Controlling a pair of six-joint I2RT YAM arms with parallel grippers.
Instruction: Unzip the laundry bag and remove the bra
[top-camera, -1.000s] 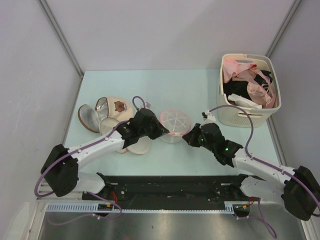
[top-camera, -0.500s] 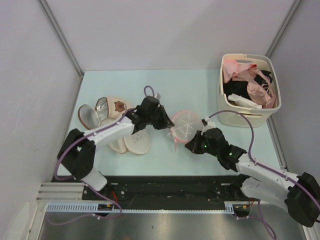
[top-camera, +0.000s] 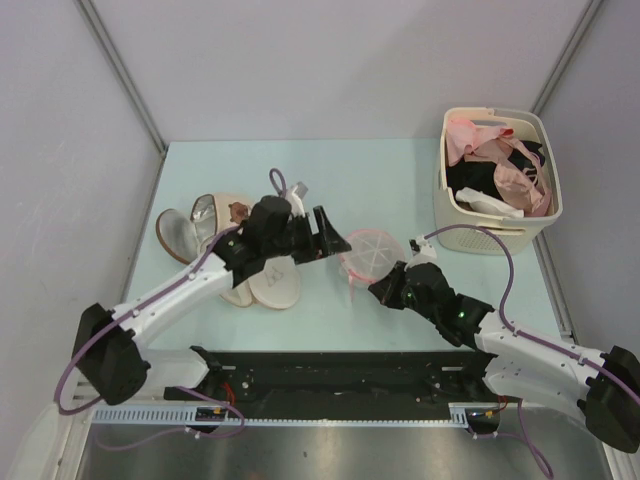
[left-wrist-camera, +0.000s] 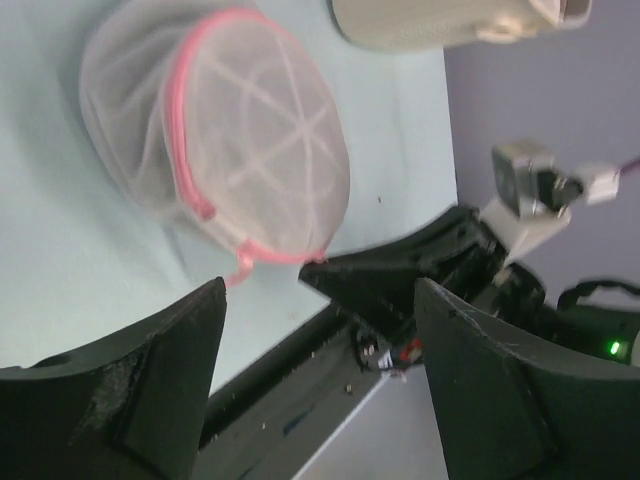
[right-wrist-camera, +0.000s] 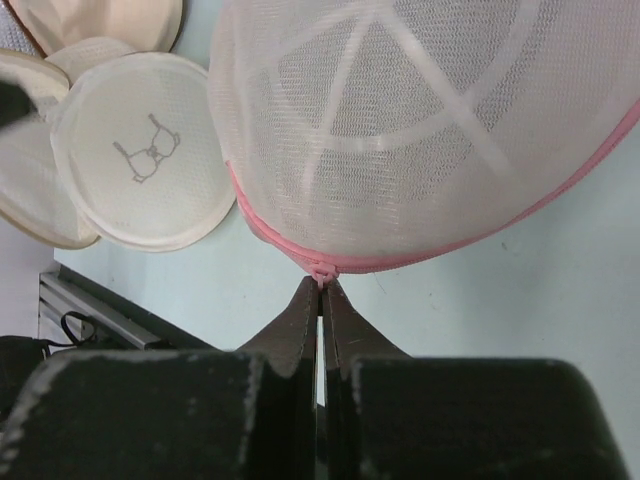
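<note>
Right jaws on laundry bag (right-wrist-camera: 400, 130) (wrist-only)

The left arm reaches toward the tabletop's middle, left gripper (left-wrist-camera: 319, 288) spread wide. The right arm angles in from the near right corner, right gripper (right-wrist-camera: 320, 292) pinching the laundry bag (right-wrist-camera: 400, 130).

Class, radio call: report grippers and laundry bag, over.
Right gripper shut on pink rim of round white mesh laundry bag. Left gripper open beside it. Nothing blocking.
</note>
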